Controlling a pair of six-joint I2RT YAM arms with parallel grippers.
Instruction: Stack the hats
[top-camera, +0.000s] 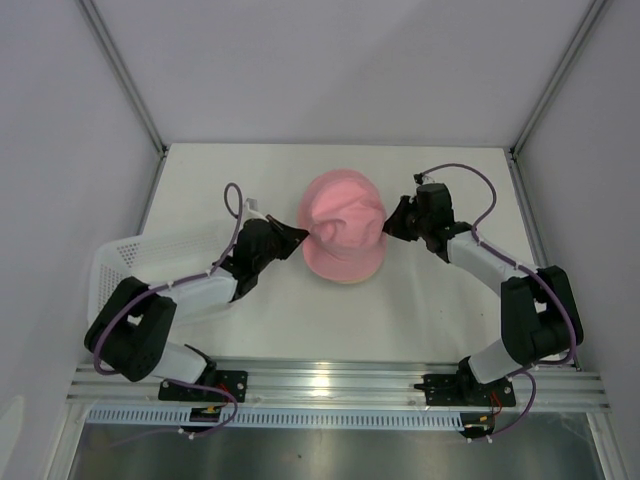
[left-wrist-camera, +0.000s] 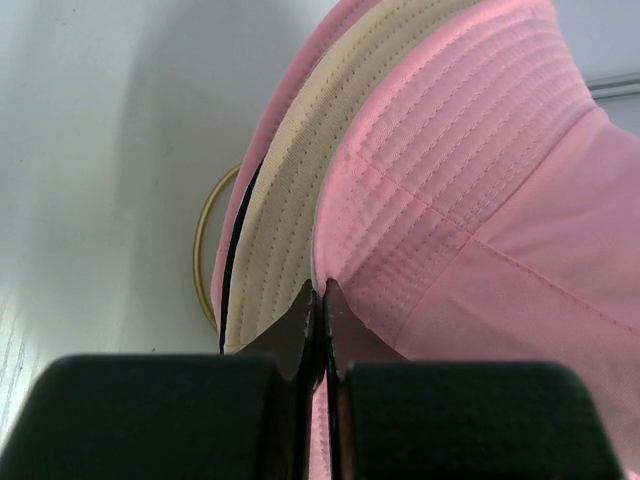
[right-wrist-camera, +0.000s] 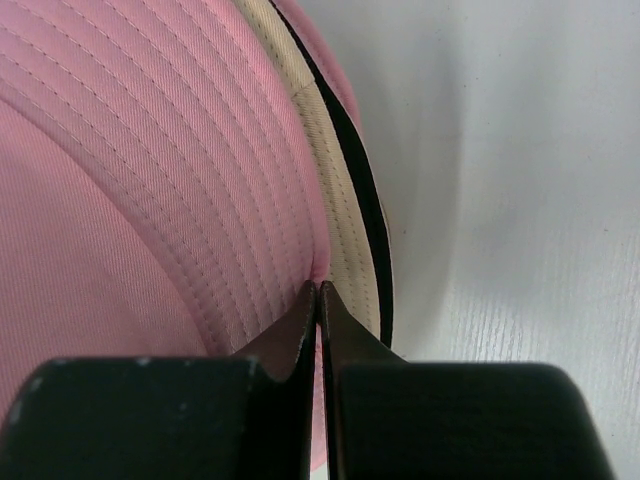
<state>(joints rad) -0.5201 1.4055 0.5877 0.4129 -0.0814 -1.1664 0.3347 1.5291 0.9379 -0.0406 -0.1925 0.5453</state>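
Note:
A pink hat (top-camera: 345, 225) lies crown up at the table's middle, on top of a pile of hats. My left gripper (top-camera: 300, 238) is shut on its left brim and my right gripper (top-camera: 392, 222) is shut on its right brim. In the left wrist view my left gripper (left-wrist-camera: 320, 285) pinches the pink hat's brim (left-wrist-camera: 450, 150) above a beige hat's brim (left-wrist-camera: 280, 200) and a thin black hat edge (left-wrist-camera: 232, 260). In the right wrist view my right gripper (right-wrist-camera: 318, 285) pinches the pink brim (right-wrist-camera: 180, 170), with the beige brim (right-wrist-camera: 345, 220) and black edge (right-wrist-camera: 365, 190) beside it.
A white plastic basket (top-camera: 130, 260) lies at the left edge, under my left arm. A thin yellowish loop (left-wrist-camera: 200, 250) shows past the pile in the left wrist view. White walls with metal posts close in the table's back and sides.

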